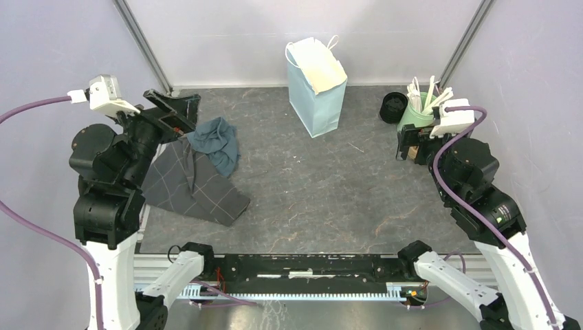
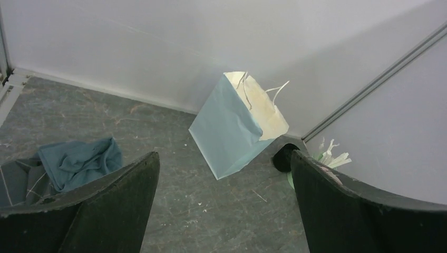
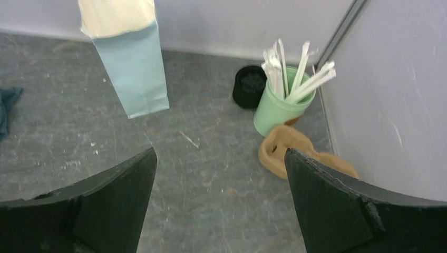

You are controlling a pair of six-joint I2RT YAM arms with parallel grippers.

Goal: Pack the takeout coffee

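By the back wall stand one stack of black cup (image 1: 394, 106) lids, one bag (image 1: 315, 89); left claw (image 2: 224, 154) and right claw (image 3: 220, 151) gape empty.

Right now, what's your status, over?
Left gripper open, right gripper open. Black lids beside straw cup, untouched. Bag upright, nothing blocking.

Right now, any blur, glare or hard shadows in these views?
Top external: even, soft light, no glare, blue paper bag sharp. Left wrist: left gripper's fingers dark and soft-edged, bag clear. Right wrist: slightly soft overall, green straw cup readable, faint shadows only.
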